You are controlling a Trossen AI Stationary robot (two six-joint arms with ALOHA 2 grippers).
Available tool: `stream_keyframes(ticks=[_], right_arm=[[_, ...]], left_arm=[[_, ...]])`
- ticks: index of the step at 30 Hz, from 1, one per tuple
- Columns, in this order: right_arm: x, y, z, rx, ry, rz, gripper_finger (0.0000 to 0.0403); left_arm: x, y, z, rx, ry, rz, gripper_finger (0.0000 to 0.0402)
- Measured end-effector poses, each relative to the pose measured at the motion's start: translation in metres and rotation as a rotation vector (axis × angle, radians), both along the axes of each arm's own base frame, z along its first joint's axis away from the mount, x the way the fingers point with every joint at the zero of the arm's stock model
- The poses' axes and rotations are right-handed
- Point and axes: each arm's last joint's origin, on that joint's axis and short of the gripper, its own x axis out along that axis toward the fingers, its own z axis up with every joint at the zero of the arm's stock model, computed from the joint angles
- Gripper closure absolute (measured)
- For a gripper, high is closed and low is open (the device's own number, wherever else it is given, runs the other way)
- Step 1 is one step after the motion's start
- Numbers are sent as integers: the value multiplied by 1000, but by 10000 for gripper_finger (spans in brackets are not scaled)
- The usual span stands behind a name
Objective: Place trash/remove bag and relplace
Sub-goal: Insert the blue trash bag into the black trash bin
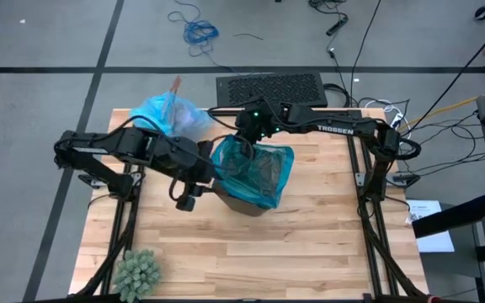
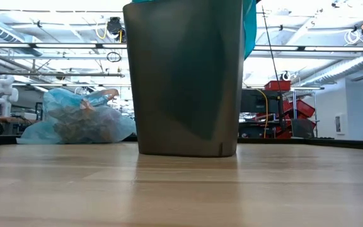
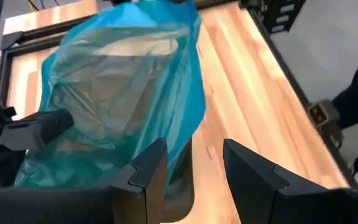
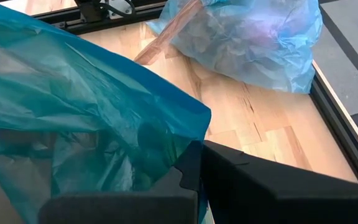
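A grey-brown bin [image 2: 184, 75] stands upright in the middle of the table. A darker teal plastic bag [image 1: 255, 172] is draped over its mouth and also shows in the left wrist view [image 3: 123, 81]. The light sky-blue bag [image 1: 168, 114], stuffed with brown paper wads, lies on the table's far left part [image 2: 80, 120] [image 4: 253, 37]. My right gripper [image 1: 247, 139] is at the teal bag's far rim, shut on it. My left gripper [image 3: 194, 177] is open and sits high beside the bin's left near side [image 1: 188, 195]. My right gripper pinches the teal bag's rim [image 4: 194, 134] at the bin's far side between its two fingers, coming in from the far right. The film bunches in folds there and hangs slack over the bin. My left gripper is next to the bag's hanging skirt [image 3: 179, 149]; whether it touches, I cannot tell.
A green spiky ball [image 1: 137, 271] sits at the table's near left corner. A black perforated mat [image 1: 269, 88] lies just beyond the far edge. Bare wood [image 1: 310, 244] stretches across the near and right parts of the table. Cables run along the right frame.
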Motion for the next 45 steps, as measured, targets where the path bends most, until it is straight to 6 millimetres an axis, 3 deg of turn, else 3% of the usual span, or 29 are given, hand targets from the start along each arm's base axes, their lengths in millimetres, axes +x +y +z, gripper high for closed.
stream_keyframes(ticks=[8, 15, 19, 23, 25, 33, 45], right_arm=[[0, 0, 0, 12, -4, 14, 403], [-1, 0, -1, 14, 4, 15, 403], [-1, 0, -1, 10, 5, 20, 403], [-1, -1, -1, 5, 4, 22, 403], [-1, -2, -1, 5, 5, 20, 403], [-1, -2, 0, 8, 0, 26, 403], [-1, -2, 0, 1, 1, 29, 403]], left_arm=[[16, 9, -13, 95, 53, 23, 248], [20, 8, -23, 57, 138, -19, 261], [16, 7, -26, 57, 186, -32, 304], [19, 6, -29, 40, 200, -24, 379], [19, 5, -29, -7, 209, -11, 393], [16, -8, -29, -106, 235, 32, 400], [15, -23, -49, -115, 308, 179, 401]])
